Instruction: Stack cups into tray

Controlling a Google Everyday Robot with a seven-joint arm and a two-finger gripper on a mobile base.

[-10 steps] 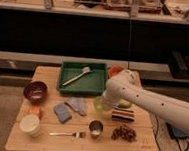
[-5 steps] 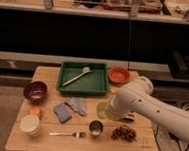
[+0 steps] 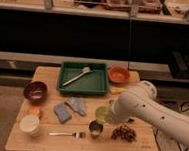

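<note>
The dark green tray (image 3: 62, 78) sits at the back middle of the wooden table, with a white utensil (image 3: 78, 76) lying in it. The pale green cup (image 3: 101, 114) is held up above the table in front of the tray. The steel cup (image 3: 96, 128) stands just in front of it. The cream-white cup (image 3: 29, 125) stands at the front left. My white arm reaches in from the right, and my gripper (image 3: 109, 113) is holding the green cup, mostly hidden by the wrist.
An orange bowl (image 3: 119, 74) sits right of the tray and a maroon bowl (image 3: 35, 91) at the left. A blue sponge (image 3: 62, 112) and grey cloth (image 3: 76, 105) lie mid-table. A fork (image 3: 67, 134) and a dark brown clump (image 3: 124, 133) lie along the front.
My arm has swung forward and up from beside the tray with the green cup, uncovering the orange bowl. The other cups have not visibly moved.
</note>
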